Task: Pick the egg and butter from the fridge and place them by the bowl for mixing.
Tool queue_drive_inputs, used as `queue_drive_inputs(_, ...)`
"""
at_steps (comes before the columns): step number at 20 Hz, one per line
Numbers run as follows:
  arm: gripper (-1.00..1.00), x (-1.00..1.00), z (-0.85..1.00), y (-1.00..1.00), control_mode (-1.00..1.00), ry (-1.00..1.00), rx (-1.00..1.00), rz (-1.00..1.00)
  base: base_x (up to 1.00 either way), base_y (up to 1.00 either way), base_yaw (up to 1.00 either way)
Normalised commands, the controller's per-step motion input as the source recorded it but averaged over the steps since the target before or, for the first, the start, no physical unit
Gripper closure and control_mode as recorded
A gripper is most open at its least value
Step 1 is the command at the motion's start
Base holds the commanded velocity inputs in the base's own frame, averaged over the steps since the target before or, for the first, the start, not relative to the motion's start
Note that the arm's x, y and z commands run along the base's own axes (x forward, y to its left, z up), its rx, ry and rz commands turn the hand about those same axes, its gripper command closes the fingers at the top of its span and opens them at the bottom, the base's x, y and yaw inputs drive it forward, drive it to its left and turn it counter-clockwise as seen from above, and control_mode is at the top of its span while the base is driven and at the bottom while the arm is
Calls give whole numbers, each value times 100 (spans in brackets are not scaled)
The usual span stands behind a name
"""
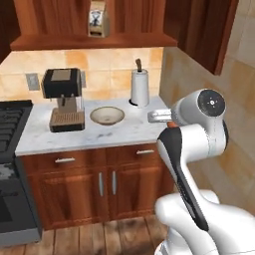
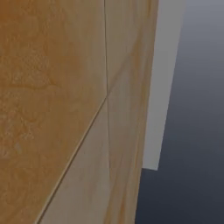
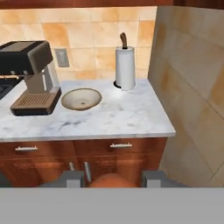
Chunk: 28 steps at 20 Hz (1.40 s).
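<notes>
Up close, egg (image 3: 113, 180) sits between hand (image 3: 113, 178) fingers, facing bowl (image 3: 81, 99).

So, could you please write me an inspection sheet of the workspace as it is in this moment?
Surface: white marble counter over wooden cabinets, bare between the bowl and its right edge.
Job's things: bowl on the counter, nothing in it; egg between the fingertips; butter and fridge, nothing seen.
Clutter: coffee machine left of the bowl; paper-towel roll at the back right; stove at far left.
Grippers: gripper shut on the egg, in front of the cabinet, above counter height.
Cables: nothing seen.
Surroundings: tiled wall at the right; upper shelf with a bag.
</notes>
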Motion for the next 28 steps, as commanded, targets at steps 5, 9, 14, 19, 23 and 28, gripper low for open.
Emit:
queue_drive_inputs(5, 100, 0, 0, 0, 100, 0, 0, 0, 100, 3, -5)
queue_drive_inputs(9, 100, 0, 0, 0, 100, 0, 0, 0, 100, 29, -24)
queue_drive_inputs(14, 100, 0, 0, 0, 100, 0, 0, 0, 97, 42, -13)
queue_drive_inputs(19, 100, 15, -6, 0, -100, 16, 0, 0, 43, 14, 0)
queue_drive_inputs(23, 100, 11, -38, -1, -100, 36, 0, 0, 0, 0, 0)
queue_drive_inputs(28, 100, 10, -36, 0, -100, 17, 0, 0, 0, 0, 0)
